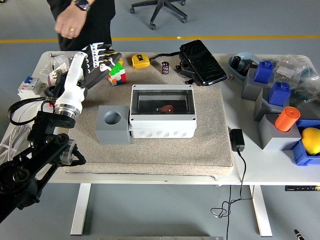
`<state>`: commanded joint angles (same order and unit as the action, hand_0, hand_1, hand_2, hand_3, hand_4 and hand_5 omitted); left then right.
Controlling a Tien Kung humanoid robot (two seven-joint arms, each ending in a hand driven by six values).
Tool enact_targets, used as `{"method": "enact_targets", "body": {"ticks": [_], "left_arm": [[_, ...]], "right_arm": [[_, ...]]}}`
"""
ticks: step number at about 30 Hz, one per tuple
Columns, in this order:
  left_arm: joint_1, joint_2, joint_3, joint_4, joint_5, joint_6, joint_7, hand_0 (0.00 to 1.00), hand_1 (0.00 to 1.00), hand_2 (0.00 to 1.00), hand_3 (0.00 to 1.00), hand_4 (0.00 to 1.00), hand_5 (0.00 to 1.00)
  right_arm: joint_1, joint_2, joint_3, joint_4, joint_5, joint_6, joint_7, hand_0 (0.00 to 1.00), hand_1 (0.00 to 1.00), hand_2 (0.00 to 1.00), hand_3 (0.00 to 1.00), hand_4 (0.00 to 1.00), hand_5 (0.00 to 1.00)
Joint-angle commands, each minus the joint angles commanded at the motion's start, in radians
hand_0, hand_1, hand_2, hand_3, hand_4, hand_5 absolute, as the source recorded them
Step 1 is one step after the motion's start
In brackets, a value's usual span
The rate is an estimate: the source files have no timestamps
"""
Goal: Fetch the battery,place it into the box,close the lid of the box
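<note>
The grey box (162, 120) stands in the middle of the beige mat, its clear lid lying flat on top. A small dark and orange object (165, 108) shows through the lid. A small dark cylinder like a battery (165, 67) stands on the mat behind the box. My left hand (99, 56) is lifted at the back left, above the cube, fingers spread and holding nothing. It is well clear of the box. My right arm is out of view.
A grey block with a round hole (113, 124) touches the box's left side. A colour cube (117, 75), yellow tape measure (140, 61) and black case (202, 62) lie behind. A person's hand (67, 22) hangs at top left. Blue holders (272, 85) and an orange cylinder (287, 119) stand right.
</note>
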<state>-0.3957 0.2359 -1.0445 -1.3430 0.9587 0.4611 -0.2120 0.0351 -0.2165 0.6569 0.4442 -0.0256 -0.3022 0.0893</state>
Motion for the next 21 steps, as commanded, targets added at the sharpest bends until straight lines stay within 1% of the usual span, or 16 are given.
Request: {"method": "enact_targets", "body": {"ticks": [2,5,7,9,11,15,17,21], "left_arm": [[0.014,0.005,-0.042,0.011,-0.085,-0.024,-0.016,0.624,0.667,0.649,0.68,0.998,0.546],[0.029,0.015,-0.08,0.026,-0.202,-0.054,-0.013,0.624,0.666,0.648,0.676,0.998,0.545],[0.036,0.022,-0.091,0.035,-0.239,-0.065,-0.001,0.624,0.666,0.648,0.676,0.998,0.545],[0.039,0.03,-0.086,0.041,-0.251,-0.075,0.01,0.624,0.666,0.648,0.676,0.998,0.545],[0.044,0.034,-0.077,0.045,-0.243,-0.078,0.014,0.618,0.665,0.649,0.67,0.998,0.54],[0.052,0.029,-0.082,0.046,-0.236,-0.085,0.024,0.618,0.665,0.649,0.67,0.998,0.54],[0.051,0.028,-0.084,0.046,-0.231,-0.089,0.032,0.623,0.667,0.645,0.654,0.987,0.523],[0.047,0.032,-0.082,0.046,-0.221,-0.096,0.043,0.623,0.667,0.645,0.654,0.987,0.523]], "right_arm": [[0.0,0.0,-0.001,-0.002,0.001,0.002,-0.002,0.59,0.598,0.588,0.544,0.978,0.566],[0.001,0.001,-0.002,-0.006,0.005,0.005,-0.005,0.59,0.599,0.588,0.544,0.978,0.566],[0.001,0.002,-0.002,-0.008,0.007,0.006,-0.007,0.59,0.599,0.588,0.544,0.978,0.566],[0.002,0.003,0.0,-0.008,0.007,0.007,-0.007,0.59,0.599,0.588,0.544,0.978,0.566],[0.003,0.003,0.002,-0.008,0.006,0.007,-0.008,0.59,0.6,0.589,0.544,0.979,0.565],[0.006,0.003,0.004,-0.007,0.005,0.01,-0.012,0.59,0.6,0.589,0.544,0.979,0.565],[0.007,0.003,0.004,-0.007,0.004,0.013,-0.016,0.59,0.601,0.589,0.545,0.979,0.567],[0.007,0.004,0.005,-0.009,0.005,0.016,-0.018,0.59,0.601,0.589,0.545,0.979,0.567]]}}
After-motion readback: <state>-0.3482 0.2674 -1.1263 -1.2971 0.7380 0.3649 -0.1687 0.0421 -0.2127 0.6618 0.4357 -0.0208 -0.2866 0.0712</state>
